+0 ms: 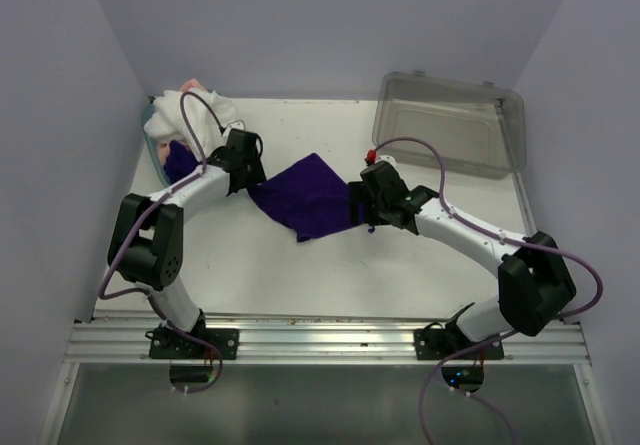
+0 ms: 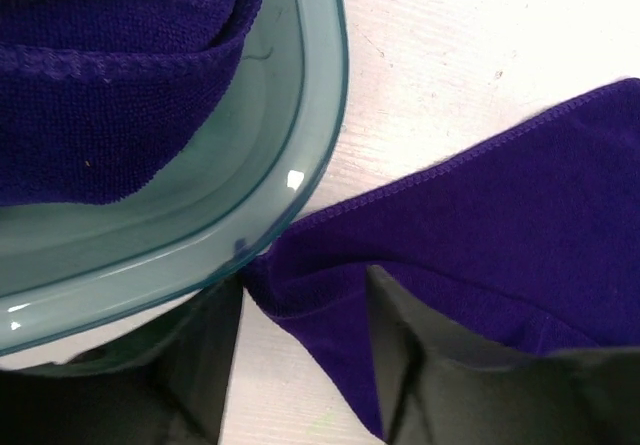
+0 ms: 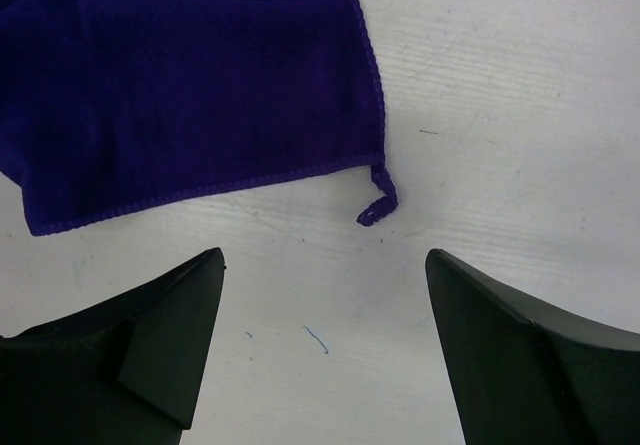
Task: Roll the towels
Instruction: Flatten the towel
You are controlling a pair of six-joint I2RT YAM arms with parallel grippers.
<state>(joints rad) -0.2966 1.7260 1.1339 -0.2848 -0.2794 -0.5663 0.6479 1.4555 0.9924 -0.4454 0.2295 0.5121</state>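
Purple towel (image 1: 310,197) lies spread just beside the teal basket (image 2: 325,115) | my left gripper (image 2: 303,280) is released, jaws around the corner next to the basket, I think to pinch it | right gripper (image 3: 323,255) also released, at the corner far from the basket, so both ends roll evenly

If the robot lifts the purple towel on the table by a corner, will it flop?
Probably yes: the towel lies creased and uneven, so it would likely droop from a held corner. It looks light, since its thin edge lies flat. Pushed, it would probably wrinkle rather than slide.
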